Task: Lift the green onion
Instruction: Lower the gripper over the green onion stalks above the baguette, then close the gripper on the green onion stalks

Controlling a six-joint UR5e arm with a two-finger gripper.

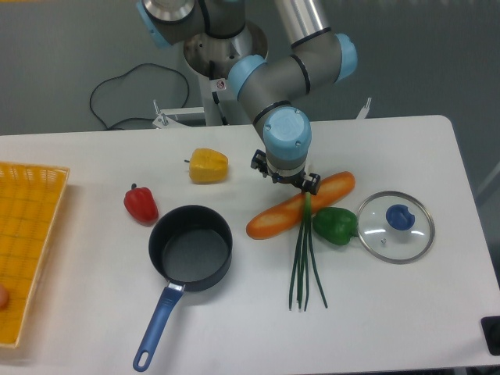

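The green onion (304, 258) is a bundle of thin dark green stalks. It runs straight down the image from my gripper (305, 190), passes in front of the baguette (275, 217) and fans out at its lower end. Its pale tip shows just behind the gripper's right finger. The gripper points down, just over the baguette's middle. The wrist mostly hides its fingers, which are wide open, not holding the onion.
A green bell pepper (336, 225) lies right beside the stalks, with a glass lid (395, 227) further right. A dark pot with a blue handle (190, 248), a red pepper (141, 204) and a yellow pepper (208, 166) are to the left. A yellow basket (27, 242) sits at the left edge.
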